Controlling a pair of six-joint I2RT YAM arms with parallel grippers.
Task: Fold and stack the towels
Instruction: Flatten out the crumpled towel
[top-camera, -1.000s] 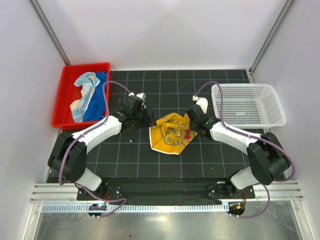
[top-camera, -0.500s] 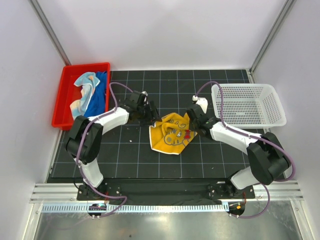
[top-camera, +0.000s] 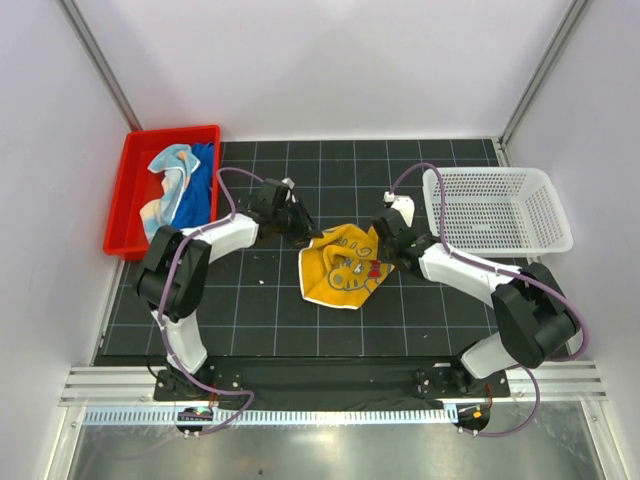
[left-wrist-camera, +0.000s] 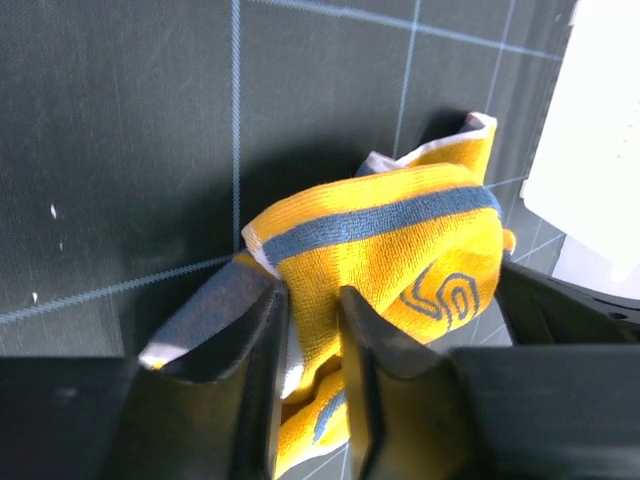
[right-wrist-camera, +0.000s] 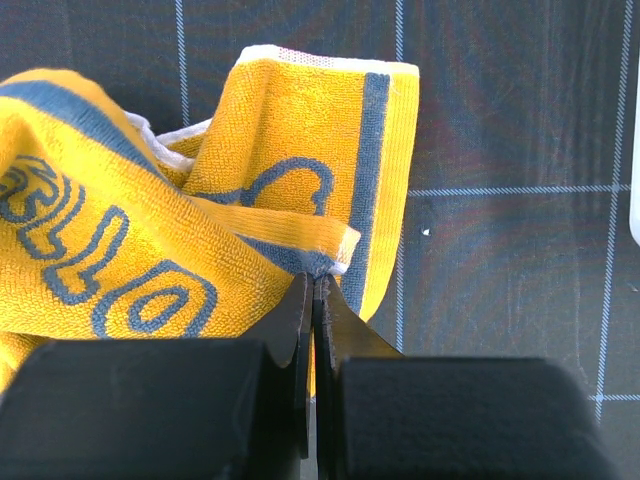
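Red tray (top-camera: 118, 205) at your far left holds the blue towel (top-camera: 203, 190) and a pale patterned towel (top-camera: 168, 180). Your left gripper (left-wrist-camera: 310, 300) straddles the upper-left edge of the yellow towel (top-camera: 345, 270), which lies crumpled mid-mat. Cloth sits between the fingers, but you cannot tell whether they pinch it. Your right gripper (right-wrist-camera: 314, 285) is clamped on the towel's right hem, near the white basket (top-camera: 500, 176).

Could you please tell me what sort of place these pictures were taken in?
Probably a robot test booth, not a home: plain white panels on metal posts, a black gridded mat, and a red tray and white basket on it.
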